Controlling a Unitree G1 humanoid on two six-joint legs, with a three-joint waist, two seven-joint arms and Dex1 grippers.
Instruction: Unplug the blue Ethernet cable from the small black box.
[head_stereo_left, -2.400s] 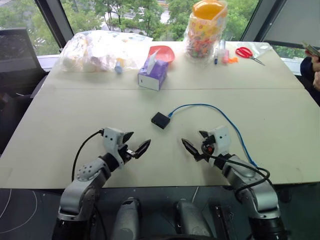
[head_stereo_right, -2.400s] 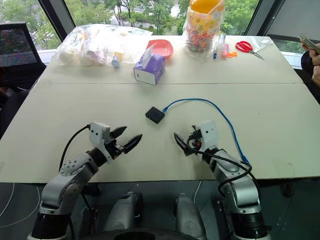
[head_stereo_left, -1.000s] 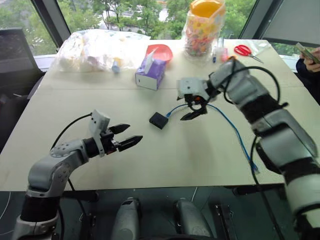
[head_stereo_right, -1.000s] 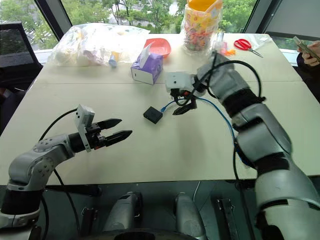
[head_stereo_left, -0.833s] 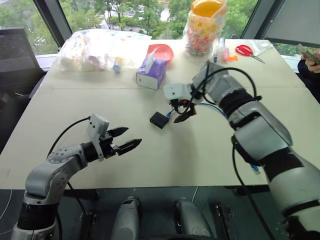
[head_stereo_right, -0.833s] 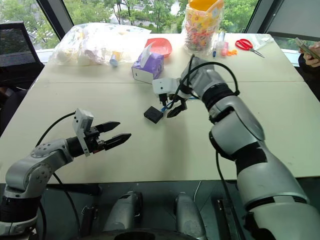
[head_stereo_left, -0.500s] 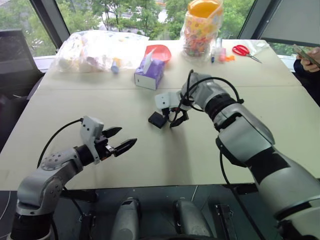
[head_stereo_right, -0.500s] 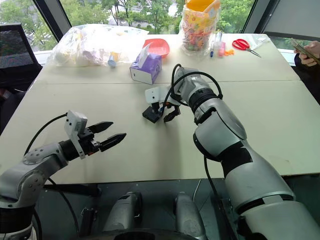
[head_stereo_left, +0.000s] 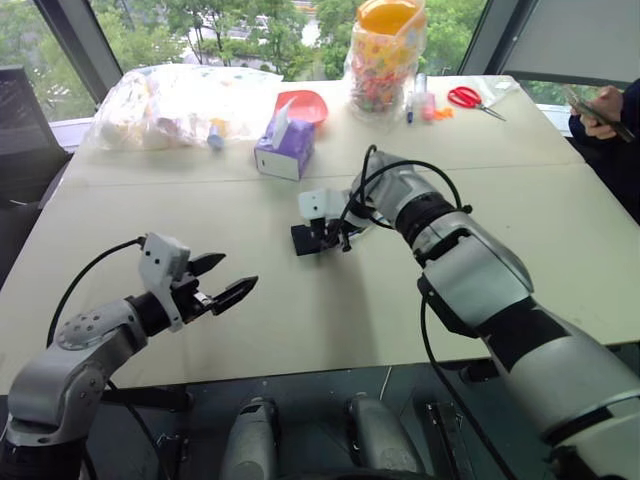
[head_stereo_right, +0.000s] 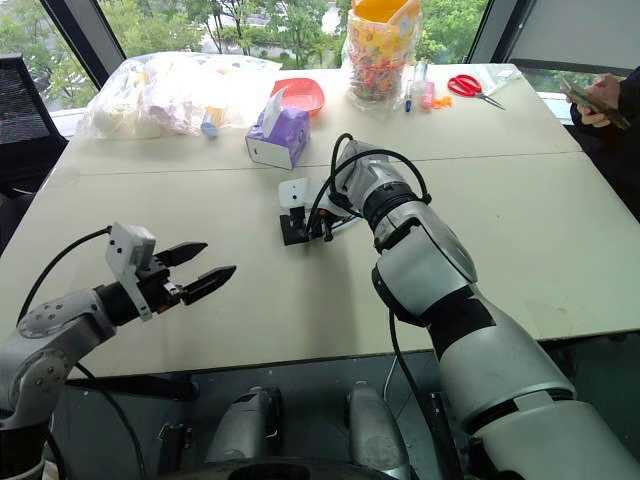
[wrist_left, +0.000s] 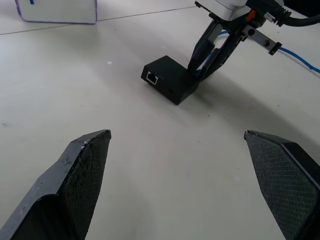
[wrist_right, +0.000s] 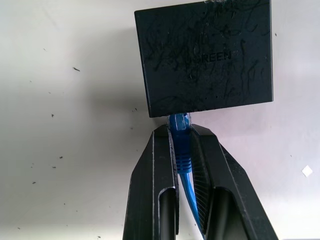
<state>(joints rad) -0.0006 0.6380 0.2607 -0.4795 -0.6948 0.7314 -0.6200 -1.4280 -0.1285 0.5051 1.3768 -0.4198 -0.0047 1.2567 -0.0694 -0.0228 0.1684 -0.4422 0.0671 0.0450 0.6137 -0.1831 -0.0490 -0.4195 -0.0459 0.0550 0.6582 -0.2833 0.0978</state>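
My right tool (wrist_right: 181, 137) pinches the cable (wrist_right: 180, 142) at its plug, still seated in the box (wrist_right: 206, 55) mid-bench (head_stereo_left: 300, 320) (near the tissue box (head_stereo_left: 282, 152)). My left tool (head_stereo_left: 222, 283) hangs wide, well apart.

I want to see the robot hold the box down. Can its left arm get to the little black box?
Probably yes. The left gripper hangs open with bare table between it and the small black box. The right gripper, shut on the blue Ethernet cable, sits on the box's right side.
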